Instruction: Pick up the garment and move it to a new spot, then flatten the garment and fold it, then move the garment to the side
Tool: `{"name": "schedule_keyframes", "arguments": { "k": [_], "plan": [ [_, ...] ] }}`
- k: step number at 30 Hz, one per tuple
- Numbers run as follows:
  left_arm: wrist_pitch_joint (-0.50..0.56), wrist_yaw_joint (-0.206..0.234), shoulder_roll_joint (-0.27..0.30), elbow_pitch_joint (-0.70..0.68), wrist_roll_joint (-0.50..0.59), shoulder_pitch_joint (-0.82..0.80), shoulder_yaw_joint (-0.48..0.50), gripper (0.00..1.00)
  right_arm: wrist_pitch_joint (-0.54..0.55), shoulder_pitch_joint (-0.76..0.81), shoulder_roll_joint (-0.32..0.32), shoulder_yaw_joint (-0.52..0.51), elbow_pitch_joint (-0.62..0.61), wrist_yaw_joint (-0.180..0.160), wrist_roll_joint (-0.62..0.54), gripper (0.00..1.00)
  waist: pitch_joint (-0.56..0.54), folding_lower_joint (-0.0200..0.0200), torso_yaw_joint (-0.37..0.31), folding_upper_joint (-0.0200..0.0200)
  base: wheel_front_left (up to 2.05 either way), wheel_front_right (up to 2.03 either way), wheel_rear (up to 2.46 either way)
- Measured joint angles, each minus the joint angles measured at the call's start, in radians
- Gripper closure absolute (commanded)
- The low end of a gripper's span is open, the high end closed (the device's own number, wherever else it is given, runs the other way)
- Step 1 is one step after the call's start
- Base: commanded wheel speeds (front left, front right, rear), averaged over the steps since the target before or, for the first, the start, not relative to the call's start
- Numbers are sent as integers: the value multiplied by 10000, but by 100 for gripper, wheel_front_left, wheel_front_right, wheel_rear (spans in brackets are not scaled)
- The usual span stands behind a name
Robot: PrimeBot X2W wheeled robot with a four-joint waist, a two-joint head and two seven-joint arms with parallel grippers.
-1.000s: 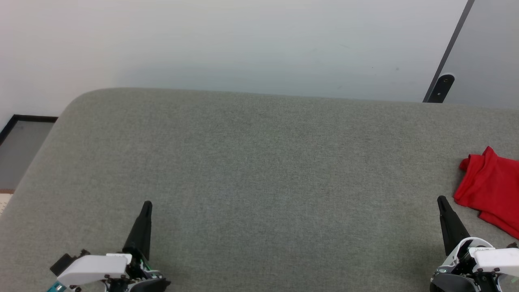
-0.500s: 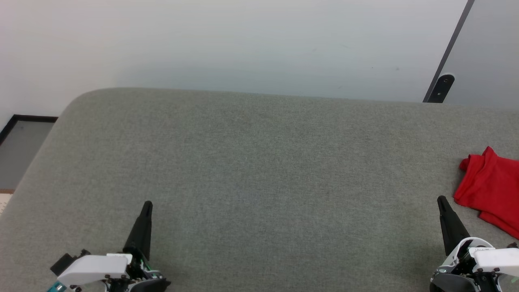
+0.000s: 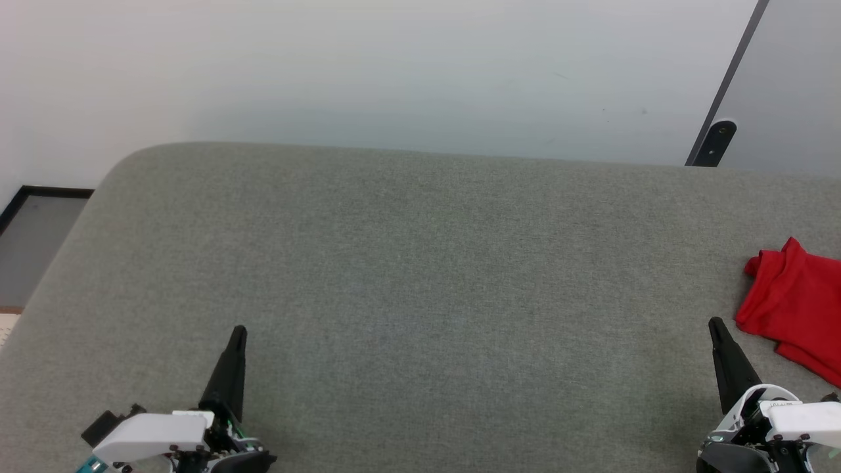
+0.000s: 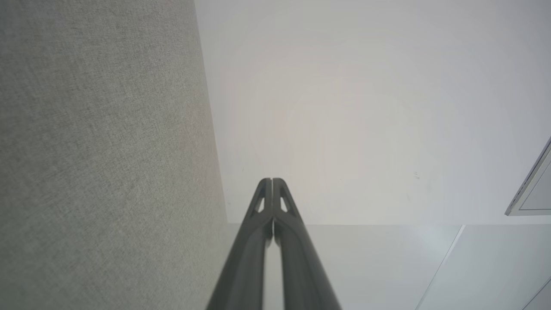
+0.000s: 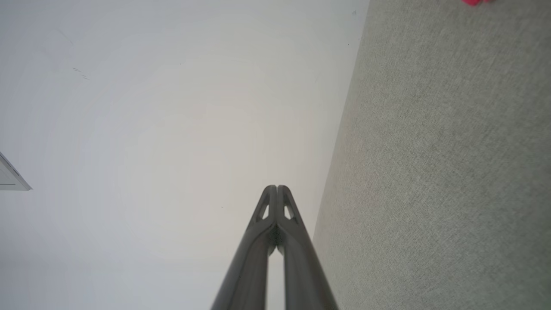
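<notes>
The garment [image 3: 798,302] is a bright red folded bundle lying at the far right edge of the grey fabric-covered surface [image 3: 420,276], cut off by the picture's border; a sliver of the garment [image 5: 473,1] shows at the top of the right wrist view. My right gripper [image 3: 715,324] rests low at the right, shut and empty, just left of the garment and apart from it. My left gripper [image 3: 239,332] sits low at the left, shut with nothing in it. In the wrist views the fingertips of the left gripper [image 4: 272,181] and the right gripper [image 5: 277,188] press together.
A pale wall [image 3: 394,72] rises behind the surface's rounded far edge. A grey panel with a dark frame [image 3: 723,131] leans at the upper right. A strip of floor [image 3: 33,243] lies beyond the surface's left edge.
</notes>
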Motion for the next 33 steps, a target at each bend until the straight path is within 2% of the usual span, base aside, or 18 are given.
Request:
{"name": "schedule_keyframes", "arguments": {
  "k": [33],
  "plan": [
    [40, 0, -38, 2, 58, -3, 54, 100, 0, 0, 0, 0, 0, 0, 0, 100, 0, -1, 0, 0, 0, 0, 0]
  ]
}}
